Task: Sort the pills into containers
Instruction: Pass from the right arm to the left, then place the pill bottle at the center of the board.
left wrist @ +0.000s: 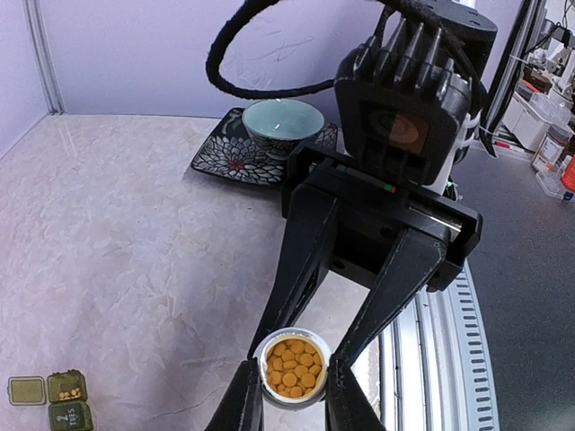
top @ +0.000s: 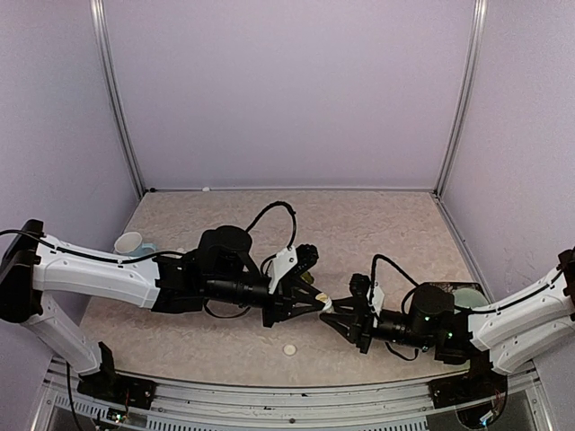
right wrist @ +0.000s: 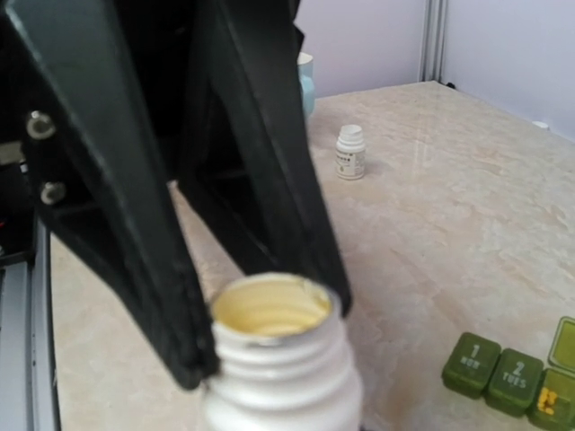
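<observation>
Top view: the open pill bottle [top: 322, 305] hangs between the left end effector [top: 312, 302] and the right end effector [top: 341, 316].

Left wrist view: the left end effector clamps its neck. The right's closure cannot be told. Orange pills [left wrist: 292, 368] nearly fill it. It is likely light, rigid and spill-prone, so grip the body and keep it upright.

Right wrist view: the containers [right wrist: 514, 382] lie on the tabletop [right wrist: 449, 224], one compartment open and holding pills.

The white bottle [right wrist: 278, 386] looks smooth glossy plastic, the green pill-box [right wrist: 503, 377] matt plastic, the marbled tabletop [left wrist: 135, 224] faintly shiny.
</observation>
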